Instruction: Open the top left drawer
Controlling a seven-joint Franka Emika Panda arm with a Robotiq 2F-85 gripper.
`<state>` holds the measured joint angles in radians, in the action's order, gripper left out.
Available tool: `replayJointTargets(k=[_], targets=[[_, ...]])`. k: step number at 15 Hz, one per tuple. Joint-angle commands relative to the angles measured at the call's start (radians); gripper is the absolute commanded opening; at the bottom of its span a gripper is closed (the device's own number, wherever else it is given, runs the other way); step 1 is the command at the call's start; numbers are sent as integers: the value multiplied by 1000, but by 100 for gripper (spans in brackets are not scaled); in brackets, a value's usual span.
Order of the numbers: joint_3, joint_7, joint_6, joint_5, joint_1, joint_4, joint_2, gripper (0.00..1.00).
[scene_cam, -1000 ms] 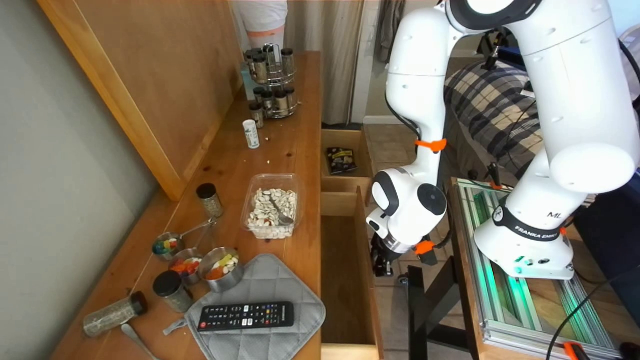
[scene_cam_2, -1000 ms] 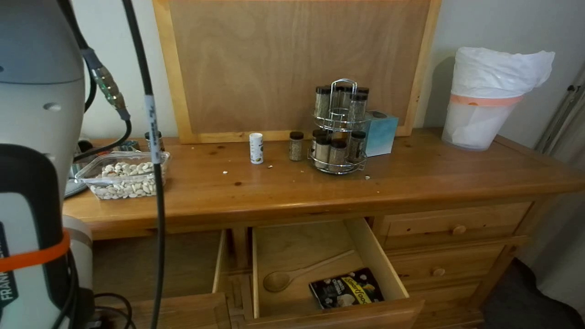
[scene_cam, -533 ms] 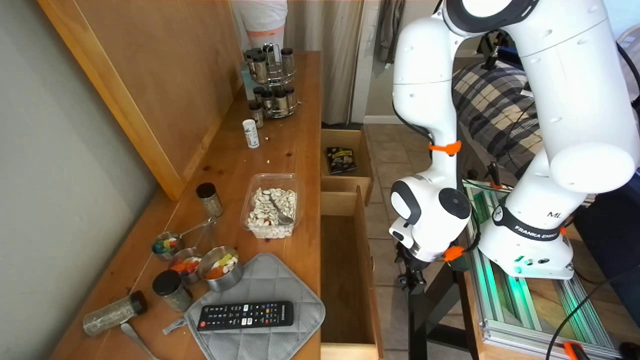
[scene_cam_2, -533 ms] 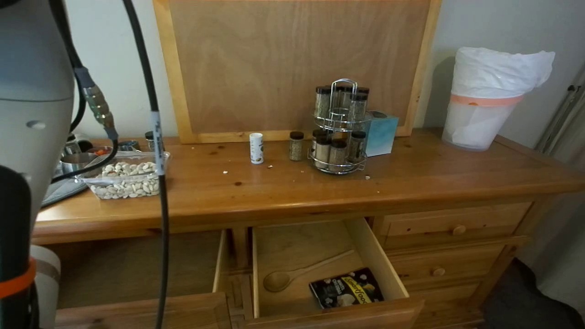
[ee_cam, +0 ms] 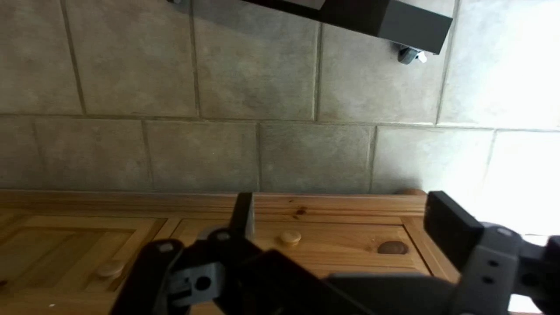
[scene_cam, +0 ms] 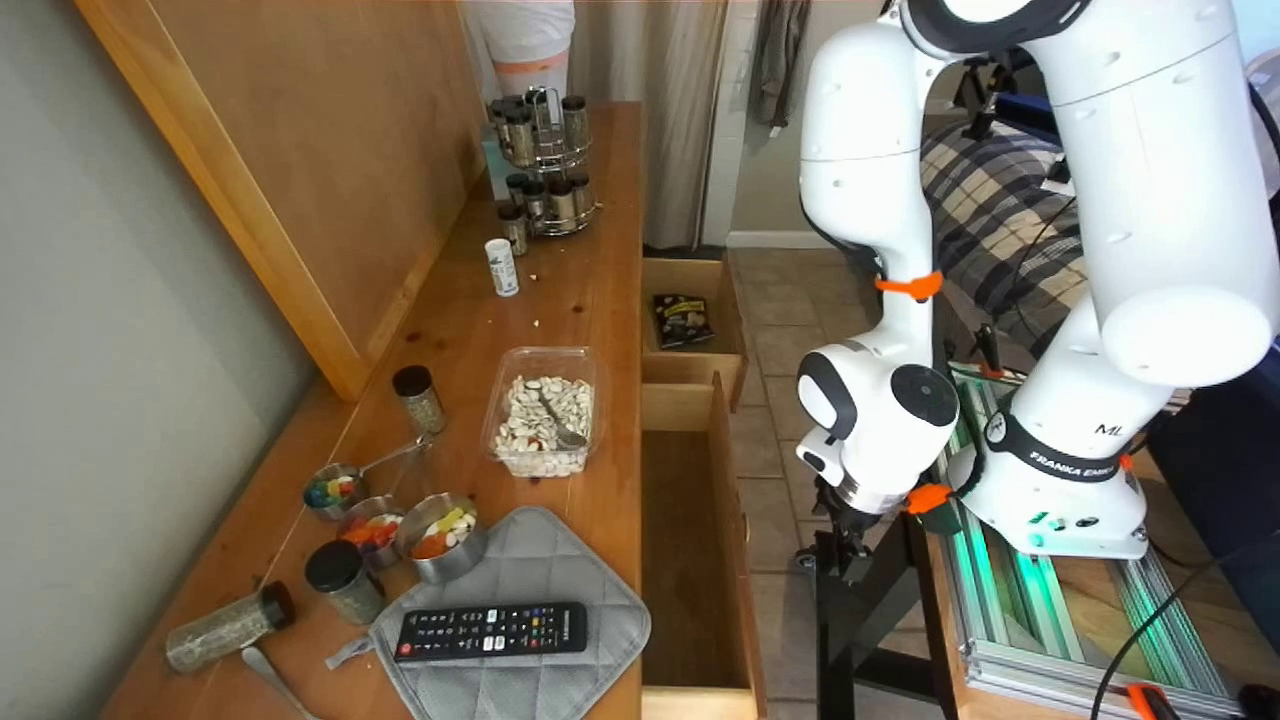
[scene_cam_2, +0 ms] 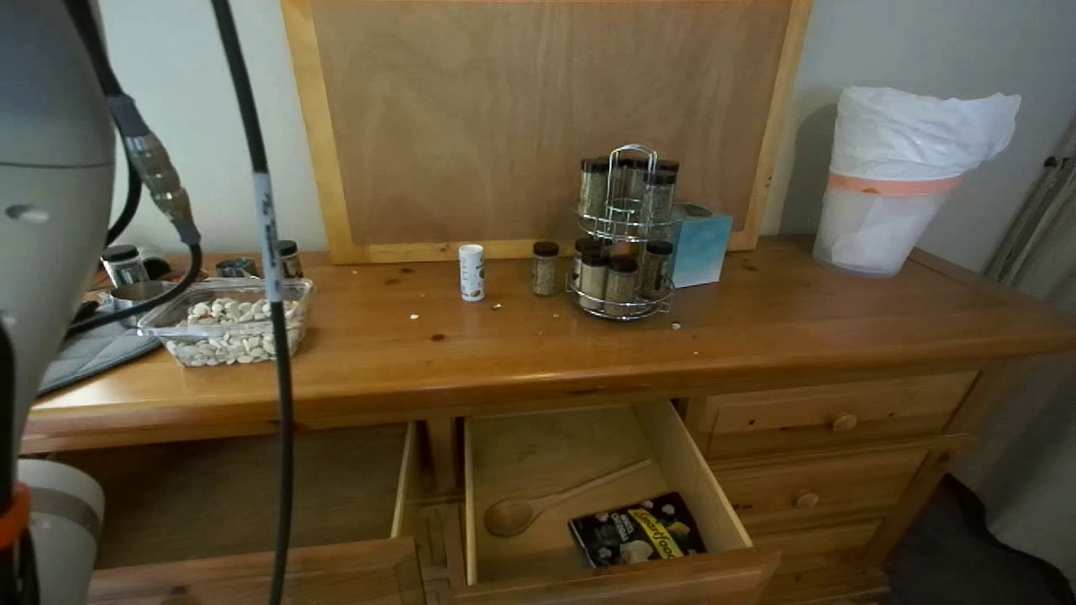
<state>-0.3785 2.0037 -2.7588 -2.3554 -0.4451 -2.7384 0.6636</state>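
The top left drawer [scene_cam: 688,540], long and of light brown wood, stands pulled out from under the countertop, with nothing visible inside. An exterior view from the front shows its bare bottom [scene_cam_2: 252,487] partly behind a hanging cable. My gripper [scene_cam: 838,562] is beyond the drawer's front, apart from it, on the side of the robot base. In the wrist view the gripper [ee_cam: 343,203] has its fingers spread wide, with nothing between them. Below and behind them lies a wooden dresser front with a round knob [ee_cam: 290,237]; which drawer that knob belongs to I cannot tell.
A smaller pulled-out drawer [scene_cam_2: 555,470] holds a wooden spoon [scene_cam_2: 538,508] and a black snack bag [scene_cam_2: 639,531]. A black stand leg [scene_cam: 835,640] rises close to my gripper. On the countertop [scene_cam: 590,300] are a seed tub [scene_cam: 545,420], spice jars and a remote [scene_cam: 490,630].
My arm has drawn away from the drawer front toward the robot base, and the gripper has come off the drawer. Both drawers have kept their places.
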Motion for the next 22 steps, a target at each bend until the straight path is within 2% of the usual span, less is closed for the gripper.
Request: replayJointTargets(k=[1,2,4,5,6,8,9,12,14,17,22], targets=[[76,59,-90,21,57,-10,-125,100],[102,66,-119,22,70,-5,-148,100],[111,75,-180,20,39,-54,-246,100],[157,101,-220,7,80,-11,-244,100],[178,114,-251,-7,93,-5,-277,100],[186,93,-289,4,77,-61,-395,100],[241,104,-322,-10,129,-9,-380,100],[300,52,-403,10,151,-54,-503,100],[372,77,-412,-26,214,-6,-494,100],[348,28,-360,-33,213,-33,-575,100],[260,34,-307,-71,235,26,-564,100]])
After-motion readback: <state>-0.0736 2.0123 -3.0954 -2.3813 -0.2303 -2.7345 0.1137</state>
